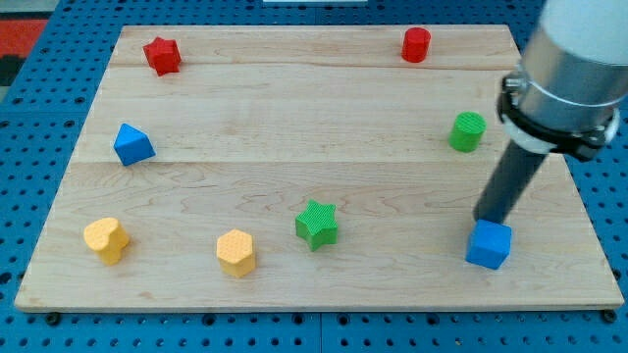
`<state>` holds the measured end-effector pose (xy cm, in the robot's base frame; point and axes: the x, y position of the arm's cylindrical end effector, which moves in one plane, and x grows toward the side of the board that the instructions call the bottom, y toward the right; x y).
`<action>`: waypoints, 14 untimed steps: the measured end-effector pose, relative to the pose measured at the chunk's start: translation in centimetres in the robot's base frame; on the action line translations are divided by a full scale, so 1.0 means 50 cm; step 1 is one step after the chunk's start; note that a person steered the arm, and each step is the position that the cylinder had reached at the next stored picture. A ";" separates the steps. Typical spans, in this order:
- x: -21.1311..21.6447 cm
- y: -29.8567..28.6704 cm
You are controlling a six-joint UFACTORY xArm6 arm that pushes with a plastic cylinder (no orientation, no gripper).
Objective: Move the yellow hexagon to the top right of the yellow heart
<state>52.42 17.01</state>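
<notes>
The yellow hexagon sits near the view's bottom, left of centre. The yellow heart lies further left near the bottom left corner, with a wide gap between them. My tip is far to the right, right at the top edge of the blue cube, touching or almost touching it. The tip is well apart from both yellow blocks.
A green star sits just right of the hexagon. A blue triangle is at the left, a red star at top left, a red cylinder at top right, a green cylinder at right. The wooden board ends near the blocks.
</notes>
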 end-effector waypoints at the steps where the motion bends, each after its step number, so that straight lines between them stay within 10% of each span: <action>1: -0.010 -0.053; 7: -0.034 -0.572; 14: 0.077 -0.631</action>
<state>56.30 -14.53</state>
